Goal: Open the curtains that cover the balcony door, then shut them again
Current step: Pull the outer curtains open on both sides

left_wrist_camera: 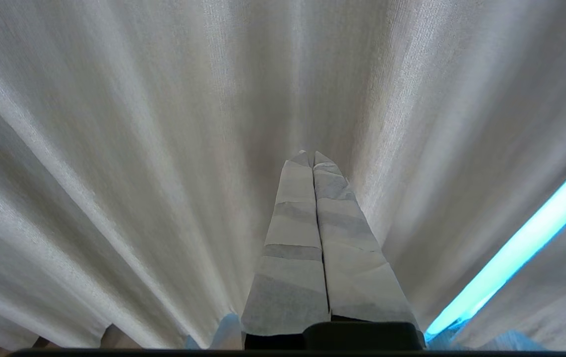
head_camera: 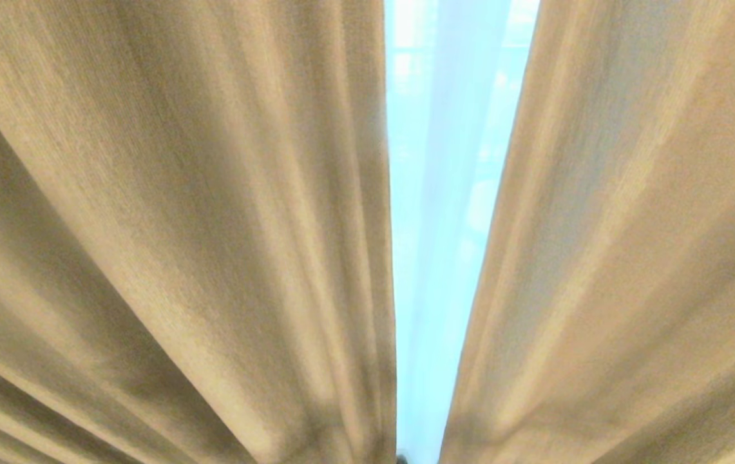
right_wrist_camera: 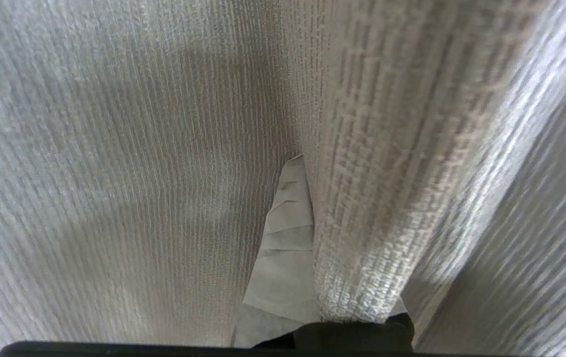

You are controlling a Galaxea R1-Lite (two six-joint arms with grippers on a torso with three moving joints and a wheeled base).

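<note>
Where the head view looks straight into the curtains [head_camera: 167, 212], two beige panels fill it, parted by a narrow gap from twelve to six o'clock showing bright white sheer [head_camera: 444, 193]. In the left wrist view, the left gripper [left_wrist_camera: 312, 154], jaws pressed together and empty, points at pleated fabric, a bright slit at four o'clock. In the right wrist view, the right gripper [right_wrist_camera: 298, 159] shows one wrapped finger, jaws closed; a thick fold [right_wrist_camera: 362, 198] hides the other.

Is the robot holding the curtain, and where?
Right gripper pinches a vertical fold of the thick curtain. Left gripper is shut, holding nothing.
</note>
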